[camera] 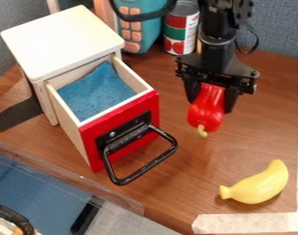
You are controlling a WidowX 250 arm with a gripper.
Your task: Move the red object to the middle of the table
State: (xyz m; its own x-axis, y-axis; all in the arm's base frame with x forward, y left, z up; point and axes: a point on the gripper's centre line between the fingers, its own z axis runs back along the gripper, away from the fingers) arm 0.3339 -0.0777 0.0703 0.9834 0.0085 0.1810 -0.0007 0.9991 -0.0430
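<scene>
Your end effector (211,104) hangs over the table (175,183), its two fingers drawn in on either side of the red pepper (207,114), gripping it stem downward. You can't tell whether the stem touches the wood. The grasp looks done, so you are likely at the carry-and-place step. Next, line the pepper up with the middle of the table, lower it until it is supported, then spread the fingers and lift away. Let go too high and it may roll.

To the pepper's left in the view, the drawer (128,134) of the small wooden cabinet (62,40) stands open, a blue cloth (96,94) inside; keep clear of its black handle (145,169). Nearer the camera lies the yellow banana (256,186). Behind stands a can (180,28).
</scene>
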